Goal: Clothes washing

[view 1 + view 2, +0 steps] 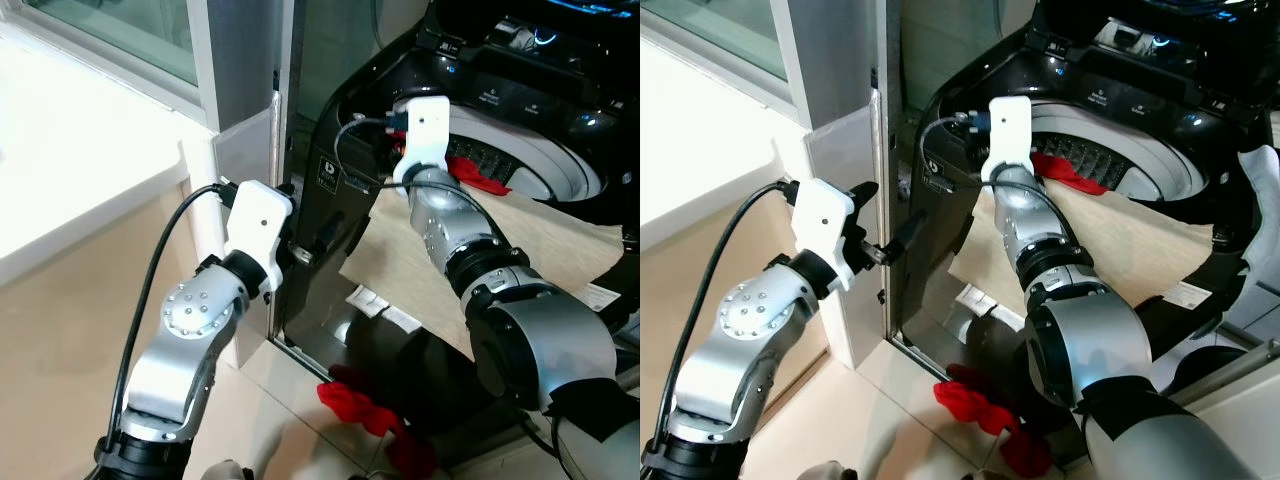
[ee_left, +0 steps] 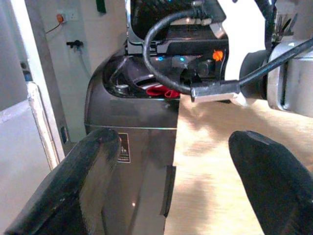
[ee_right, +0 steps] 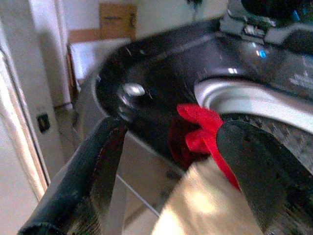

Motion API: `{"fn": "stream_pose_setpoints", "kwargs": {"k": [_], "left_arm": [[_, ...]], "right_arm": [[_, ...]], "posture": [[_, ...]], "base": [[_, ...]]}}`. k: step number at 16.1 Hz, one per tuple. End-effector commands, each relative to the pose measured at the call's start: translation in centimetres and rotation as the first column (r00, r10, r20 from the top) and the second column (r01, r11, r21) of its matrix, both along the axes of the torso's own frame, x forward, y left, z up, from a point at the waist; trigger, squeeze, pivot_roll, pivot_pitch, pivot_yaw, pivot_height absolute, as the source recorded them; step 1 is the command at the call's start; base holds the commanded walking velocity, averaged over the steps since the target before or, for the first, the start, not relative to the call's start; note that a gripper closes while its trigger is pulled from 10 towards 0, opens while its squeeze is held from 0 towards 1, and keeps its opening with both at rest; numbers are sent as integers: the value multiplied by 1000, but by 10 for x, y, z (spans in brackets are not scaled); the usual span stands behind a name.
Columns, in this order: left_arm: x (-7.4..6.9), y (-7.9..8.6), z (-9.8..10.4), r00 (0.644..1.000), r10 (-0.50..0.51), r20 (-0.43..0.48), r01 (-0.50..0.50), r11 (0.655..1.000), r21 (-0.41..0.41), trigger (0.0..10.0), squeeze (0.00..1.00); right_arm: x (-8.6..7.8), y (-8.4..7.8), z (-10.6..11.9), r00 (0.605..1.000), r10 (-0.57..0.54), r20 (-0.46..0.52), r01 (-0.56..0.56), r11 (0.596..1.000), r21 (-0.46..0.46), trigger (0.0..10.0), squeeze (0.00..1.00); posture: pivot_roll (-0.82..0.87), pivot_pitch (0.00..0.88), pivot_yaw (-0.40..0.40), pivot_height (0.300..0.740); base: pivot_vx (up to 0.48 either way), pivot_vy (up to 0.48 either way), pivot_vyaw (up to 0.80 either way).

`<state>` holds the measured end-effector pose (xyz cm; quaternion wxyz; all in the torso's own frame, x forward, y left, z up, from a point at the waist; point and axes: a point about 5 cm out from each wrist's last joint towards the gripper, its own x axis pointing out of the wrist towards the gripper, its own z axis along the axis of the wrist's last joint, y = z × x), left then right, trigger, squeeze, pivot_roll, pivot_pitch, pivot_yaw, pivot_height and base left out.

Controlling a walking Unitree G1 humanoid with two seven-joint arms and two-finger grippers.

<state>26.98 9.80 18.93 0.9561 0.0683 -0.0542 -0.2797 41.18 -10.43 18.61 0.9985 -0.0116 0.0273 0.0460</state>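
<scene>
A black top-loading washing machine [image 1: 330,175] stands with its lid up. A red garment [image 1: 1070,170] lies over the near rim of its drum. A beige cloth [image 1: 530,240] drapes from the rim down the machine's front. My right gripper [image 3: 173,129] is open at that rim, with the red garment [image 3: 195,137] and the beige cloth [image 3: 205,205] between its spread fingers. My left gripper [image 1: 885,215] is open and holds nothing. It hovers at the machine's front left corner, level with the beige cloth [image 2: 215,161]. More red cloth [image 1: 365,405] lies on the floor at the machine's base.
A white pillar and a metal door frame [image 1: 245,90] stand close to the machine's left side, right by my left arm. White labels are stuck on the machine's front at the lower edge of the draped cloth. Light tiled floor [image 1: 70,330] stretches to the left.
</scene>
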Motion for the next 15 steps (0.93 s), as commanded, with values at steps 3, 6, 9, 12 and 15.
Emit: {"fn": "stream_pose_setpoints", "kwargs": {"k": [3, 6, 9, 12, 15], "left_arm": [[0, -10, -2, 1000, -26, -9, 27, 1000, 8, 10000, 0], [0, -14, 2, 999, -42, 26, 41, 998, 40, 10000, 0], [5, -14, 4, 999, -15, 42, 12, 997, 76, 10000, 0], [5, -16, 6, 998, -31, 50, 27, 998, 62, 10000, 0], [3, -23, 6, 996, -63, 67, 60, 997, 52, 10000, 0]], "right_arm": [[1, -4, -1, 999, -11, -43, 14, 998, 55, 10000, 412], [1, -4, -6, 996, -13, -89, 20, 997, 78, 10000, 451], [1, -7, -6, 996, -31, -82, 35, 998, 49, 10000, 400], [1, -7, -5, 997, -34, -72, 36, 999, 31, 10000, 396], [2, -6, 0, 999, -22, -47, 23, 999, 27, 10000, 396]], "posture": [[92, 0, -145, 740], [92, 0, -145, 740], [93, 0, -148, 740], [93, 0, -148, 740], [76, 0, -140, 740]], "base": [[0, 480, -267], [0, 480, -800], [0, 0, 0], [0, 0, 0], [433, 0, 0]]}}
